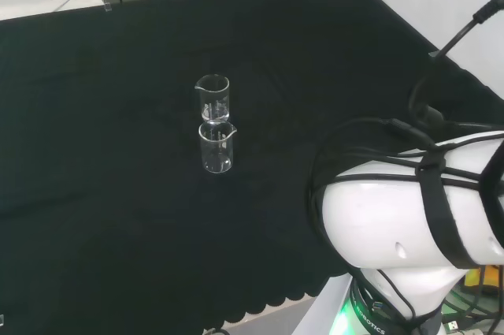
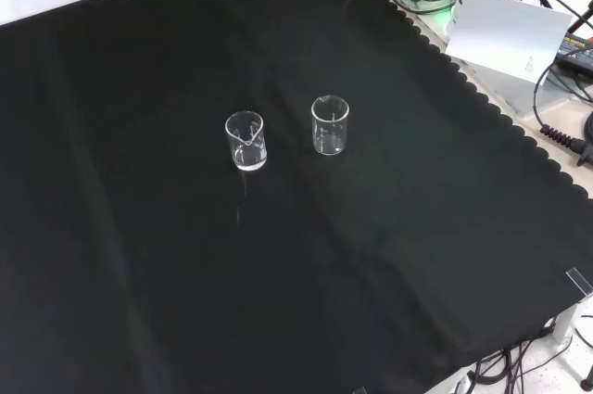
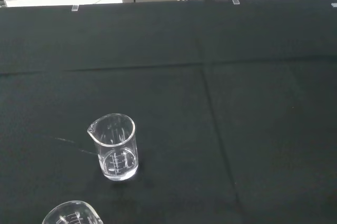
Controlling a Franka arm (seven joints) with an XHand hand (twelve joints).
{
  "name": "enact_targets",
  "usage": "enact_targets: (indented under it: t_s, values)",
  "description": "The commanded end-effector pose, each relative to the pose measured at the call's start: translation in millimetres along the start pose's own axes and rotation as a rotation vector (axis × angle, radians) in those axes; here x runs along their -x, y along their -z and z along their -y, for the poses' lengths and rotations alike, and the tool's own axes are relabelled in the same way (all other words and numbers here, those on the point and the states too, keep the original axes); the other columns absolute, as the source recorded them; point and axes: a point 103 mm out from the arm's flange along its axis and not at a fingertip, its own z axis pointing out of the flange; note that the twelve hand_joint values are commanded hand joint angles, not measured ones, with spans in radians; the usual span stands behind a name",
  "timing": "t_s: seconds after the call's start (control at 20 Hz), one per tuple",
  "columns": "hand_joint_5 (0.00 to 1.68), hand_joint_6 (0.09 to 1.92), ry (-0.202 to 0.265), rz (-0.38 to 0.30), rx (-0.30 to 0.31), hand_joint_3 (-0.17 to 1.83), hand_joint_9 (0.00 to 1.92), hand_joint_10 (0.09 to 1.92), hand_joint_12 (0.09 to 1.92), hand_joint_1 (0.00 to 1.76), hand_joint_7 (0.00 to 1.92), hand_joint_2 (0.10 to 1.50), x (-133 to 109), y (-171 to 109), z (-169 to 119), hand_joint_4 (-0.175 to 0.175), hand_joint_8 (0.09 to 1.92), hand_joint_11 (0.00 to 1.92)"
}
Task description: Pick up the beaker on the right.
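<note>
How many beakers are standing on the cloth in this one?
2. In the front view, the left beaker and the right beaker stand side by side, apart. In the head view they line up, one behind the other. Nothing appears hidden.

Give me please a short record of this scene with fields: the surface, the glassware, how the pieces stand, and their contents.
surface: black cloth over the bench
glassware: two clear beakers, both upright
front view: left beaker and right beaker stand side by side, apart
head view: the same two stand one behind the other, far beaker and near beaker
contents: one holds a little clear liquid, the other looks empty
task state: neither beaker lifted yet
</note>
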Motion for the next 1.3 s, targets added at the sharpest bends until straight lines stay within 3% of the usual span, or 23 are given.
enact_targets:
  t_s: [0.05,0.4,0.7,1.15,1.3]
  values:
    - [0.4,0.09,0.032,-0.073,-0.021,0.26,0.33,0.63,1.37,0.28,0.23,1.07,22.3,-42.8,-35.1,0.009,0.55,0.02]
    - [0.41,0.09,0.071,-0.156,-0.057,0.21,0.4,0.64,1.38,0.57,0.28,0.93,32.2,-93.4,-94.0,0.006,0.57,0.06]
    - [0.4,0.09,0.112,-0.21,-0.101,0.21,0.42,0.63,1.38,0.62,0.26,0.89,24.5,-138.1,-131.4,0.005,0.56,0.09]
    - [0.33,0.09,0.173,-0.259,-0.144,0.27,0.26,0.61,1.39,0.66,0.11,0.82,6.3,-195.4,-162.7,0.002,0.54,0.01]
    - [0.32,0.09,0.191,-0.284,-0.201,0.28,0.27,0.62,1.39,0.66,0.14,0.81,2.9,-213.4,-169.1,0.002,0.55,0.0]
